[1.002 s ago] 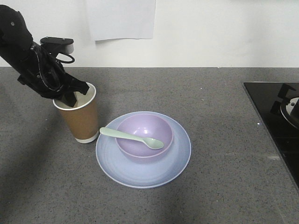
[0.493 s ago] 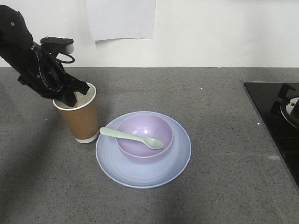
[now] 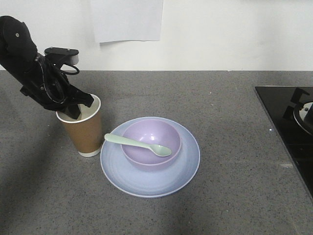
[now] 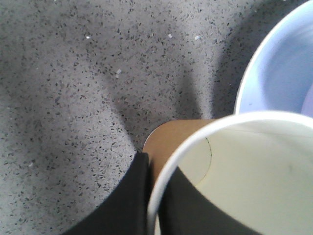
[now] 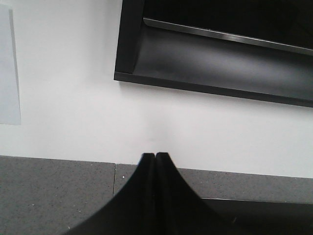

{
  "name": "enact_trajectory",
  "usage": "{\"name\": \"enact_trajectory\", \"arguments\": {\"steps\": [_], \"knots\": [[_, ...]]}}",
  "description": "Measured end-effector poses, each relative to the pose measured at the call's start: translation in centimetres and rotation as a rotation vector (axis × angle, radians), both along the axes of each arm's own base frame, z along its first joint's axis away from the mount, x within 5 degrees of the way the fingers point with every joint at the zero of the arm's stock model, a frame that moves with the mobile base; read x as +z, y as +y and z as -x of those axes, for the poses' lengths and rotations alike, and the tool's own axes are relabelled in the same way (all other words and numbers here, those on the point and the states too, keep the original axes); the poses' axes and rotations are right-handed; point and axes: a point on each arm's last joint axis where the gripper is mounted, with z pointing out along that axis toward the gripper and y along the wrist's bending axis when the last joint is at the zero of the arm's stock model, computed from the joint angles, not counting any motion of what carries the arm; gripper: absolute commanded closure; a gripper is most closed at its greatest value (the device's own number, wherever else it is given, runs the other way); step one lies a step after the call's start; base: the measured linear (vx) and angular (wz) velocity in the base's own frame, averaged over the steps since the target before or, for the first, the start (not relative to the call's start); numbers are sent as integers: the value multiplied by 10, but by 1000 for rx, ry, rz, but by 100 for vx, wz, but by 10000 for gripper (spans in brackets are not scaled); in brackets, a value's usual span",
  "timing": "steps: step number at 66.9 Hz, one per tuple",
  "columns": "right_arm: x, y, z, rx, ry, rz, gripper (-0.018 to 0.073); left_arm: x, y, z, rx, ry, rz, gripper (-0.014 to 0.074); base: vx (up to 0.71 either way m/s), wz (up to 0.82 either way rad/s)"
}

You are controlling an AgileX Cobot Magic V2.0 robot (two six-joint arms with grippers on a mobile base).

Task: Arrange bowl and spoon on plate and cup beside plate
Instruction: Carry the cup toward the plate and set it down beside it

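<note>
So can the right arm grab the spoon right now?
Probably not right away. The right tool is shut and faces a wall, away from the table things. The spoon lies across the bowl with nothing over it, so the way looks free once that arm swings round.

A plate (image 3: 146, 178) sits near the middle of the tabletop (image 3: 220, 122). A bowl (image 3: 150, 141) rests on the plate, toward its back. A spoon (image 3: 137, 144) lies across the bowl, its head inside at the right and its handle sticking out over the left rim. A cup (image 3: 84, 131) stands upright just left of the plate. A stovetop (image 3: 283, 117) lies at the far right. A wall (image 3: 220, 34) rises behind, with a paper sheet (image 3: 127, 19) on it.
</note>
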Motion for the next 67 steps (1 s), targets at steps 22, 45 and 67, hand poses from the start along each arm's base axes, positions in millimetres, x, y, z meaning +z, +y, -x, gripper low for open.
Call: {"name": "enact_trajectory", "arguments": {"steps": [22,45,67], "knots": [[0,0,0,0,0,0,570,0,-2,1,-33,-6,-7,492,0,0],[0,0,0,0,0,0,570,0,-8,2,-55,-8,-16,255,0,0],[0,0,0,0,0,0,570,1,-6,3,-58,-16,-34,206,0,0]]}}
